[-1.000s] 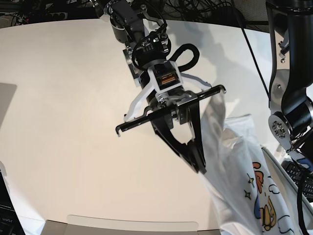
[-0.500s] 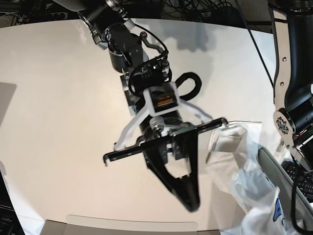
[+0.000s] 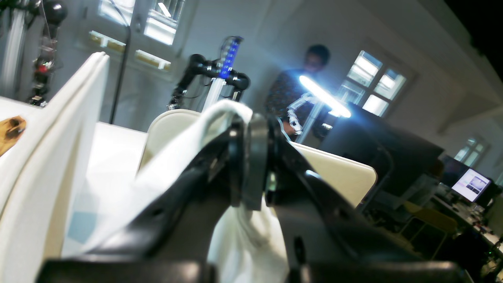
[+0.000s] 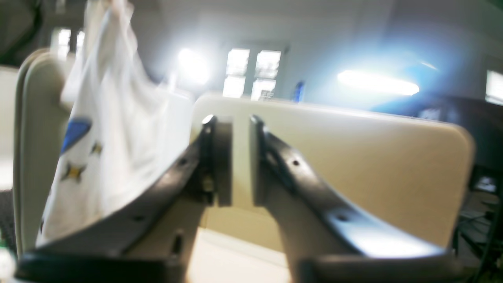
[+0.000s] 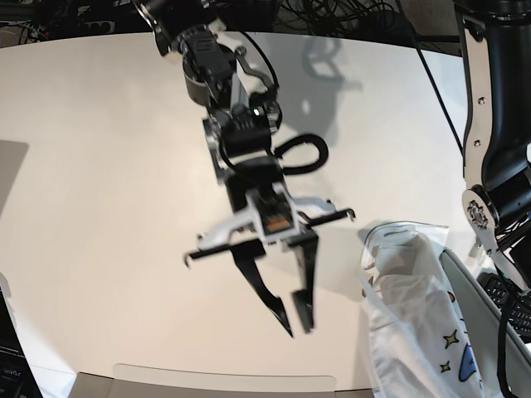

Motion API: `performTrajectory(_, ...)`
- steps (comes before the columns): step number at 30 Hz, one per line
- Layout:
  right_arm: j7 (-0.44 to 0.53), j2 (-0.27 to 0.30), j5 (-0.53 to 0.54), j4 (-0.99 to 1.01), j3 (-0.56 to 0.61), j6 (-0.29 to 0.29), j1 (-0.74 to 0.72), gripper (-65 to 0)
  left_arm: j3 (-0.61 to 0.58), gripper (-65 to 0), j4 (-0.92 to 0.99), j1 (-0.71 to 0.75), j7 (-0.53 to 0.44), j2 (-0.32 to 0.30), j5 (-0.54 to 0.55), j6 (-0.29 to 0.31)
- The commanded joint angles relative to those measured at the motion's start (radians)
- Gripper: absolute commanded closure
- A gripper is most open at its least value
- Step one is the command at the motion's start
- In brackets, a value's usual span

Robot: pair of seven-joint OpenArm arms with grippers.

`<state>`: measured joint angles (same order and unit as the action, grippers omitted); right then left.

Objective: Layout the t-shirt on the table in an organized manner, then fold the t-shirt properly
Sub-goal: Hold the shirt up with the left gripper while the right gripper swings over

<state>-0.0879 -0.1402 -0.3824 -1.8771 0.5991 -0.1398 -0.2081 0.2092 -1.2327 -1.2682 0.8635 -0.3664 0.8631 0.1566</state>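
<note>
Right end effector spread, empty over bare table; left end effector pinching t-shirt.

One t-shirt, one table, two claws

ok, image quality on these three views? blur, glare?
Right wrist: soft all over, ceiling lamp blooms blue-white, t-shirt smeared. Left wrist: sharper, desk lamp flares, person behind it dim. Base: crisp, wide-angle bends the table edge; right gripper fingertips motion-blurred.
</note>
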Motion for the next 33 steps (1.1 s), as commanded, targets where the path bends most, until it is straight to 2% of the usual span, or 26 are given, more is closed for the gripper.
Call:
performTrajectory(1,0.032,-0.017,0.006,0.021,0.011,-0.002,-0.052,-12.9,-0.001,-0.6,-0.012,-0.041,-0.025,-0.009,0.012,0.004)
performTrajectory(4,0.027,-0.017,0.11,0.112,0.048,-0.002,-0.144,-19.8,0.0,-0.6,-0.012,-0.041,-0.025,-0.009,0.012,0.004)
performTrajectory(9,0.024,-0.017,0.362,0.218,0.049,-0.002,-0.29,-30.2,0.0,-0.6,-0.012,-0.041,-0.022,-0.009,0.012,0.004)
performTrajectory(12,0.023,-0.017,0.417,0.242,0.032,-0.002,-0.357,-35.2,0.0,-0.5,-0.012,-0.041,0.001,-0.01,0.012,0.004)
performTrajectory(18,0.023,-0.017,0.446,0.359,-0.038,-0.001,-0.471,-35.7,0.0,-0.5,-0.043,-0.041,0.012,-0.01,0.012,0.004)
performTrajectory(23,0.032,-0.017,0.656,0.537,-0.052,0.012,-0.568,-35.8,0.0,-0.5,-0.094,-0.041,0.012,-0.01,0.012,0.004)
performTrajectory(28,0.032,-0.017,0.722,0.614,-0.046,0.098,-0.606,-35.9,0.0,-0.5,-0.108,-0.041,0.013,-0.009,0.012,0.004)
performTrajectory(33,0.032,-0.017,0.854,0.675,-0.048,0.156,-0.617,-35.9,0.0,-0.5,-0.108,-0.041,0.013,-0.009,0.012,0.004)
